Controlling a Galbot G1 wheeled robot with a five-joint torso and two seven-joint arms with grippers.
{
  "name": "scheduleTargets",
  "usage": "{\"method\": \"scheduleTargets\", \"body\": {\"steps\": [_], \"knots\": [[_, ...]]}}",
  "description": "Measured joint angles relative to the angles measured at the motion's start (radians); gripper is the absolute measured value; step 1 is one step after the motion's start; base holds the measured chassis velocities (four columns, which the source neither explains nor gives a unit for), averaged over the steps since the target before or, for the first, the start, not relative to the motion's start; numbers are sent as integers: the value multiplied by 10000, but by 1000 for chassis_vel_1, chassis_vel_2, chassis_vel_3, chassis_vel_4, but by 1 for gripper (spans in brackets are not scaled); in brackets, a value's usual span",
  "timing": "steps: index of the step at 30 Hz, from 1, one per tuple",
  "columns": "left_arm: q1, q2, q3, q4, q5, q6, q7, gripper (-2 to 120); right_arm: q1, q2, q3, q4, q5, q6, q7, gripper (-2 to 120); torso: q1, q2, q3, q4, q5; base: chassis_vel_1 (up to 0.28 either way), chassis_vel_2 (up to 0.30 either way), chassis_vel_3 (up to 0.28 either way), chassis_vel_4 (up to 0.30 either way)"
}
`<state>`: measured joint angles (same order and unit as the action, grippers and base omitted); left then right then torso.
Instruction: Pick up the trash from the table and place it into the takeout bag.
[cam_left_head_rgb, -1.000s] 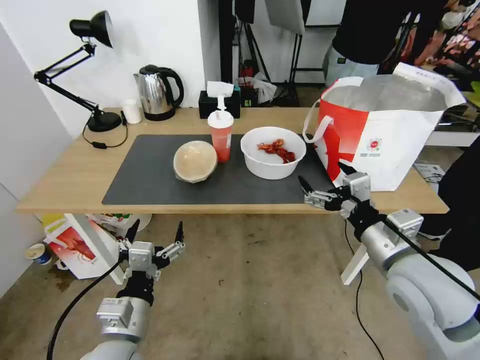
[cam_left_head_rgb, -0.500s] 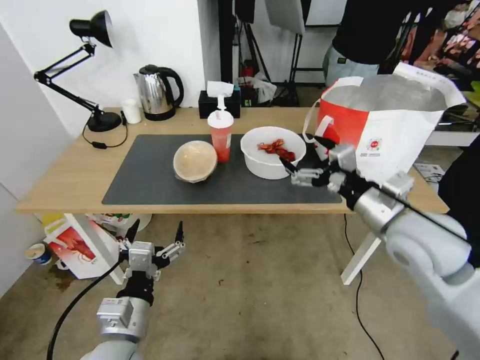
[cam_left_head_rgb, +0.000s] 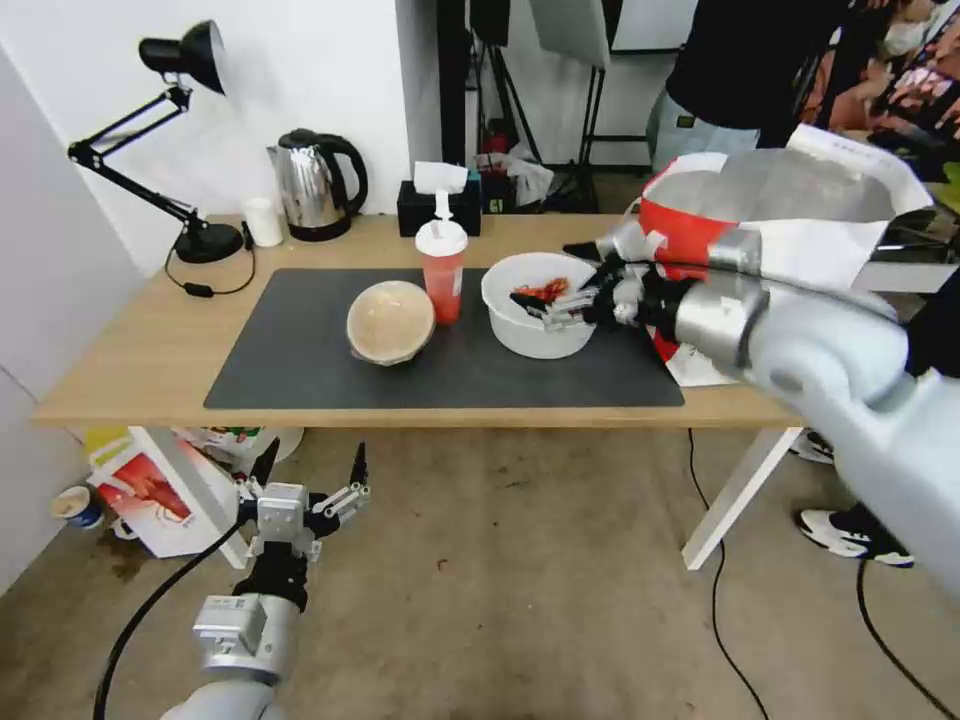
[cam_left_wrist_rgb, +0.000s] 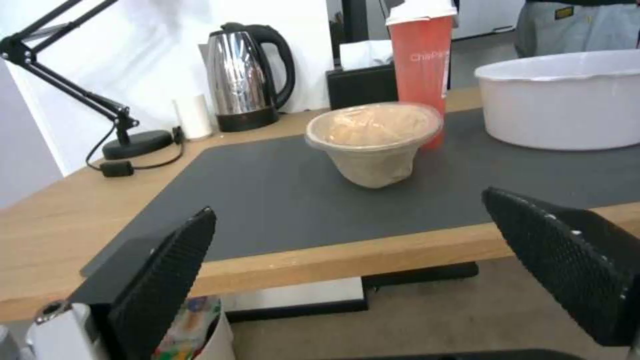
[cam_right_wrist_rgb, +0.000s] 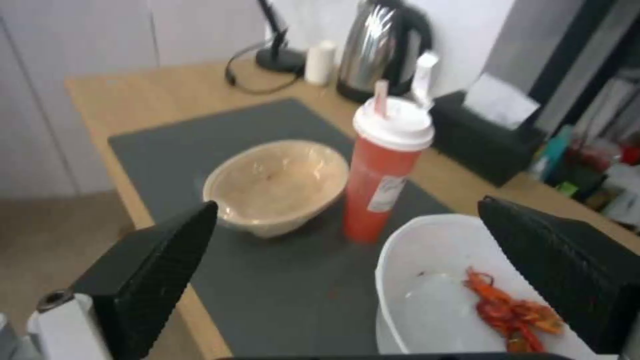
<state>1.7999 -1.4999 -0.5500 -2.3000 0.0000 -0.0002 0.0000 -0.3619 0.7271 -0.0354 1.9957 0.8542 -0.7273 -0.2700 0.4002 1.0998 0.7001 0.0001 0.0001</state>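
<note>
Right gripper (cam_left_head_rgb: 556, 283) jaws apart over white bowl (cam_left_head_rgb: 545, 322) rim, left gripper (cam_left_head_rgb: 308, 475) below table (cam_left_head_rgb: 130, 360) edge

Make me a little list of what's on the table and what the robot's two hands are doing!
right hand: open, reaching over the white bowl's rim
left hand: open, parked low, in front of the table edge
white bowl: on the grey mat, red crayfish scraps inside
red cup: upright, white lid on, between the two bowls
beige paper bowl: on the mat, upright
takeout bag: open, at the table's right end
table: also holds a lamp, kettle, tissue box
</note>
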Motion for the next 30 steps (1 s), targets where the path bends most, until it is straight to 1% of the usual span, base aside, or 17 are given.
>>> {"method": "scheduleTargets", "body": {"steps": [3,6,8,9,12,13,14,17,18,22,30], "knots": [[0,0,-1,0,0,0,0,100,870,8,-815,-540,-199,-17,-305,100,-1,0,0,-3,1,0,0,0,0],[0,0,0,0,0,0,0,100,1108,1,-1049,-674,-252,-17,-359,100,-1,0,0,-3,1,0,0,0,0],[0,-1,0,0,0,0,0,100,2012,3,-1884,-1145,-514,-12,-584,100,-1,1,0,-2,0,0,0,0,0],[0,-1,0,0,0,0,0,100,2012,3,-1884,-1145,-514,-12,-584,100,-1,1,0,-2,0,0,0,0,0],[0,0,-2,0,0,0,0,100,3111,141,-2795,-1850,-632,6,-901,100,0,1,0,-1,0,0,0,0,0],[0,0,-2,0,0,0,0,100,3111,141,-2795,-1850,-632,6,-901,100,0,1,0,-1,0,0,0,0,0],[-1,0,0,0,0,0,0,100,3380,186,-3017,-2036,-644,10,-995,100,-1,1,-1,-2,-1,0,0,0,0],[0,0,-1,0,1,0,0,100,4269,254,-3973,-2681,-703,27,-1462,100,0,1,-1,0,-1,0,0,0,0],[0,0,-1,0,1,0,0,100,4269,254,-3973,-2681,-703,27,-1462,100,0,1,-1,0,-1,0,0,0,0],[-1,0,0,0,0,0,1,100,4792,263,-4680,-3056,-913,40,-1896,100,-1,1,-1,-1,-2,0,0,0,0],[-1,0,0,0,0,0,1,100,4967,151,-5046,-3242,-934,46,-2002,100,-1,1,-1,-3,0,0,0,0,0]]}}
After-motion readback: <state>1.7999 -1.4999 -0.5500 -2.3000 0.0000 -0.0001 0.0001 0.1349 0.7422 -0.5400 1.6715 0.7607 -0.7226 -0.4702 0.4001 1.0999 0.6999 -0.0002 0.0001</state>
